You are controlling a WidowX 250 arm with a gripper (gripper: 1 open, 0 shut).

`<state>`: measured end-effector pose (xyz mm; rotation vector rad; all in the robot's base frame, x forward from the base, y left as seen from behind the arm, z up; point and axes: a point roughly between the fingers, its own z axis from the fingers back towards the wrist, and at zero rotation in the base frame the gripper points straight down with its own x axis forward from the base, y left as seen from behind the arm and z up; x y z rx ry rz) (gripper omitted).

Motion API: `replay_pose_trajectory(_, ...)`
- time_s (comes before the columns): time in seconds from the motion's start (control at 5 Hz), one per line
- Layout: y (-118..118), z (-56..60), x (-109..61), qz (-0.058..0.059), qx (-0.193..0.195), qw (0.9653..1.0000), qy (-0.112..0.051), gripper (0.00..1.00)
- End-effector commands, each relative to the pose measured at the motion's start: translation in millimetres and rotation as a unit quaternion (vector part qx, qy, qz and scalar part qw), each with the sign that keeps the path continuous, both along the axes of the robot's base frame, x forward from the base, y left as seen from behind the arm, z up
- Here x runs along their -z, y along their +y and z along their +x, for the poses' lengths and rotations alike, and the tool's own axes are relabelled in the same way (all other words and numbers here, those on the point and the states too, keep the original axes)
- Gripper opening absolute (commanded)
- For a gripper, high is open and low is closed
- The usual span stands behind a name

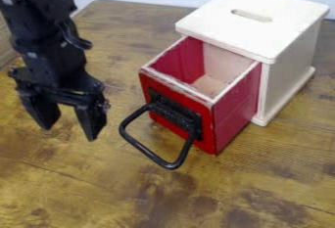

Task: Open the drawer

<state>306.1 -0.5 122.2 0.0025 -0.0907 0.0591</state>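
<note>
The red drawer [216,100] stands pulled out from its pale wooden housing [268,36], showing a pale wood inside. Its black front plate carries a large black loop handle [155,137] that lies toward the table's front. My black gripper [63,120] hangs left of the handle, pointing down, open, with nothing between its fingers. A small gap separates its right finger [89,120] from the loop.
The wooden table [78,193] spreads around the gripper and in front of the drawer. The housing has a slot in its top [253,16] and sits at the back right.
</note>
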Motion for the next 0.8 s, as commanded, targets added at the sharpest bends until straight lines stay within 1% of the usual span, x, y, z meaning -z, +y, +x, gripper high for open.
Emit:
replay_pose_trajectory(0.0,17.9,12.8,-26.5,0.001,0.006,0.9988,-0.048,1.00)
replay_pose_trajectory(0.2,18.3,12.3,-27.3,0.002,0.030,0.9988,-0.038,1.00)
replay_pose_trajectory(0.4,20.7,12.9,-31.1,0.003,0.036,0.9987,-0.034,1.00)
replay_pose_trajectory(0.6,23.7,13.6,-29.5,0.003,0.035,0.9989,-0.031,1.00)
